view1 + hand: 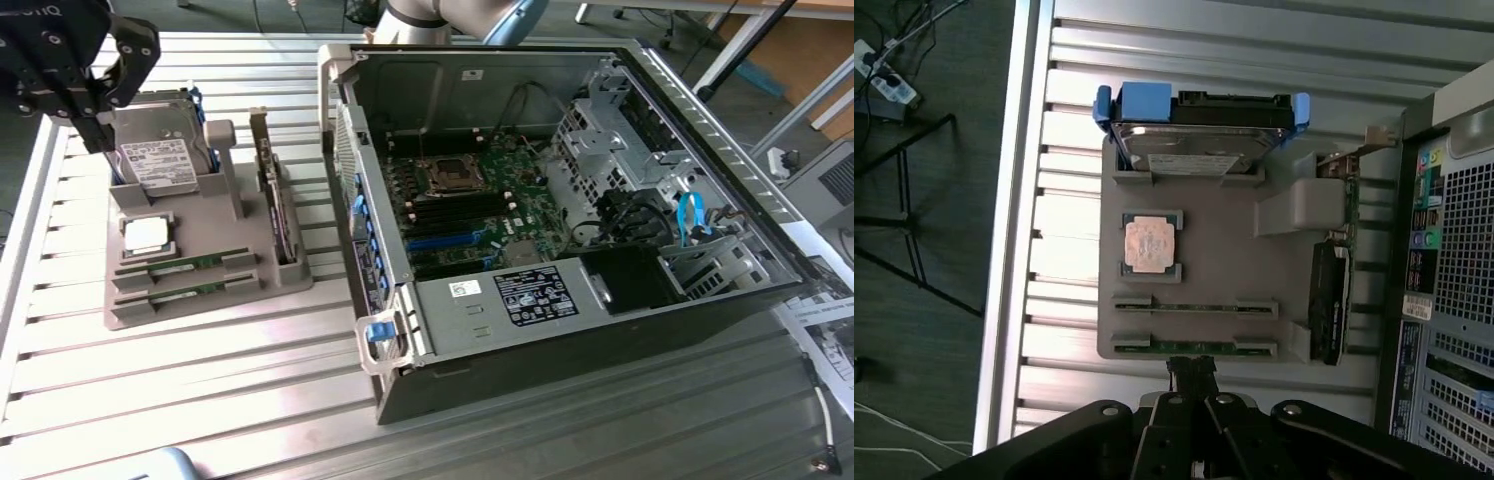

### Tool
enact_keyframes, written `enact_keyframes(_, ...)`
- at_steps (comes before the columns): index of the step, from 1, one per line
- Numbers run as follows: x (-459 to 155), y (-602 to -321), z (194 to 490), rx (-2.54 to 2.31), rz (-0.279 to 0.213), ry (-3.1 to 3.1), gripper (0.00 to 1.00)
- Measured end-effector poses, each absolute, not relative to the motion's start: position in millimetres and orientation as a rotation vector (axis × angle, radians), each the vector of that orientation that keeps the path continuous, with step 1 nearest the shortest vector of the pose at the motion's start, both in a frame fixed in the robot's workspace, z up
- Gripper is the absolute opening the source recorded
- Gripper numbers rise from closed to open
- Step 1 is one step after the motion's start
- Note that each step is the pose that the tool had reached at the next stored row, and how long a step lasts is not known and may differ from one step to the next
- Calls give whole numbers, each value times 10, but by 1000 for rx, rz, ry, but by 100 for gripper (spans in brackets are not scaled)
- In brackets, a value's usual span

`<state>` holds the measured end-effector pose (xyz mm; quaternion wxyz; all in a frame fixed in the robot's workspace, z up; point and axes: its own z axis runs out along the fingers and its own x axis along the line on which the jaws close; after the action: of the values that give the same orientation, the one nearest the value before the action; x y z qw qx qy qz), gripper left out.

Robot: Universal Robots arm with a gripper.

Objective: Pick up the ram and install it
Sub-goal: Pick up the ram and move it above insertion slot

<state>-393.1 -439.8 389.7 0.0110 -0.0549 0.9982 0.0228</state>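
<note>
Two green ram sticks stand on edge in slots of a grey holder (200, 310): one ram stick (180, 268) (1194, 305) and a second ram stick (180, 293) (1194, 347) beside it. My black gripper (94, 135) (1194, 372) hangs high over the holder, at the exterior view's upper left. Its fingers are shut together with nothing between them. In the wrist view the fingertips (1202, 368) show just past the second stick, apart from it.
The holder also carries a hard drive (1199, 135), a square silver processor (1151, 243) and a dark expansion card (1329, 300). An open computer case (747, 290) lies at the exterior view's right, its motherboard (467, 210) exposed. All rest on a slatted metal table (200, 400).
</note>
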Motion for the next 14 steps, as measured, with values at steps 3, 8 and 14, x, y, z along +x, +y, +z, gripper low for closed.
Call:
enact_keyframes(3, -3931, -4398, 3897, -203, 71, 3113, 11)
enact_keyframes(8, -3931, -4398, 3897, -263, 72, 3109, 11)
enact_keyframes(14, -3931, -4398, 3897, -333, 72, 3103, 11)
